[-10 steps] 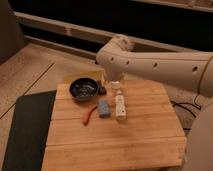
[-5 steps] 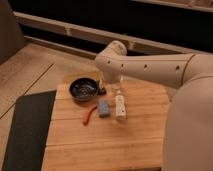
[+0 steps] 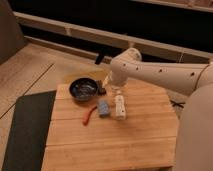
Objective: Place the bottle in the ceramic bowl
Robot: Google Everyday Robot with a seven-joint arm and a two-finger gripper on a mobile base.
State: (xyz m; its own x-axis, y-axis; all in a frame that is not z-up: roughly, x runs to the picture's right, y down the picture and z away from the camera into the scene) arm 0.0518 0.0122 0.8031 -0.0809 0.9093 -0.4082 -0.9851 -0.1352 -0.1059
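Observation:
The bottle [image 3: 120,106] is small and white and lies on its side on the wooden table [image 3: 110,140], right of centre. The ceramic bowl [image 3: 83,89], dark and glossy, stands at the table's back left with nothing in it. My white arm reaches in from the right. Its gripper [image 3: 116,88] hangs open high above and behind the bottle's far end, between the bowl and the bottle. Nothing is held in it.
A blue block [image 3: 103,107] lies directly left of the bottle, and a thin red-handled tool [image 3: 90,114] left of that. A small dark object [image 3: 102,91] sits by the bowl's right rim. A dark mat [image 3: 27,130] covers the floor to the left.
The gripper has come down a little and shifted slightly right toward the bottle's far end. The objects on the table have not moved.

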